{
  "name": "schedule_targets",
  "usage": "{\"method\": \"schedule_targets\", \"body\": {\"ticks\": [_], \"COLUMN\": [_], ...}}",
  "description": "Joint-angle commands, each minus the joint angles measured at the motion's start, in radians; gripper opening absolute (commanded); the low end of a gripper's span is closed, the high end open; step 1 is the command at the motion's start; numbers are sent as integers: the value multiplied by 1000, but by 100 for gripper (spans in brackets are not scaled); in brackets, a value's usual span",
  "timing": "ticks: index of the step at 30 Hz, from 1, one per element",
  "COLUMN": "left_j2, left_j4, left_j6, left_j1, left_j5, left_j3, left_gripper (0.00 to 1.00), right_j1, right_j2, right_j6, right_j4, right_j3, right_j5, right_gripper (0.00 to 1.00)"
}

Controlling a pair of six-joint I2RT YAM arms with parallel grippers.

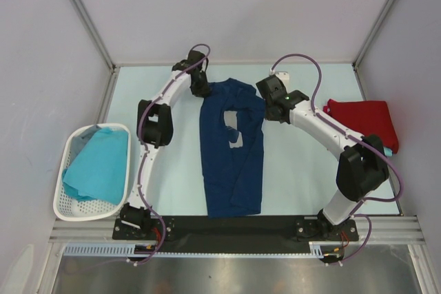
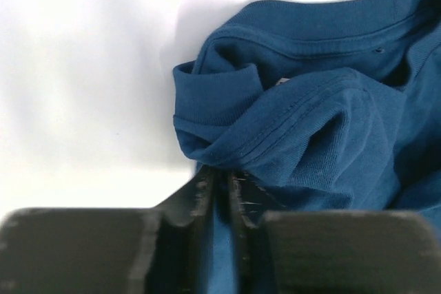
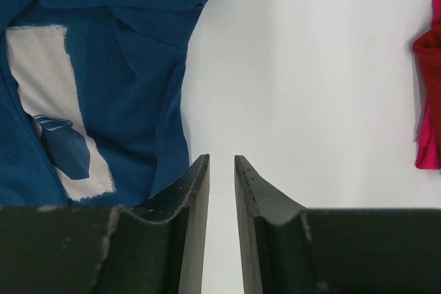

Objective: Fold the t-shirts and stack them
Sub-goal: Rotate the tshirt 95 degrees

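Observation:
A navy blue t-shirt (image 1: 231, 156) with a pale grey chest print lies lengthwise in the middle of the table, its collar end far. My left gripper (image 1: 201, 90) is at its far left corner and is shut on a bunch of navy cloth (image 2: 289, 135) near the collar; the cloth runs between the jaws (image 2: 219, 178). My right gripper (image 1: 266, 96) hovers just beside the shirt's far right edge, with its jaws a narrow gap apart (image 3: 222, 160) and only bare table between them. The navy shirt (image 3: 117, 67) lies left of it.
A folded red t-shirt (image 1: 362, 120) lies at the right edge of the table, with a bit of turquoise cloth (image 1: 390, 151) under it; it also shows in the right wrist view (image 3: 428, 101). A white perforated basket (image 1: 69, 204) at the left holds turquoise t-shirts (image 1: 100, 163).

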Motion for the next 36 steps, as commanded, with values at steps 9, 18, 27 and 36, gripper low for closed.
{"method": "schedule_targets", "body": {"ticks": [9, 18, 27, 36], "left_j2": [-356, -643, -934, -1075], "left_j4": [100, 131, 252, 226], "left_j6": [-23, -32, -82, -51], "left_j1": [-18, -93, -202, -207], "left_j5": [-20, -64, -130, -150], "left_j3": [-177, -600, -1034, -1092], "left_gripper": [30, 29, 28, 27], "right_j1": [33, 13, -2, -7], "right_j2": [84, 349, 595, 750], "right_j6": [-22, -49, -60, -109], "right_j4": [47, 27, -16, -77], "right_j3": [105, 352, 675, 863], "right_j5": [-49, -71, -112, -31], "right_gripper": [36, 35, 34, 35]}}
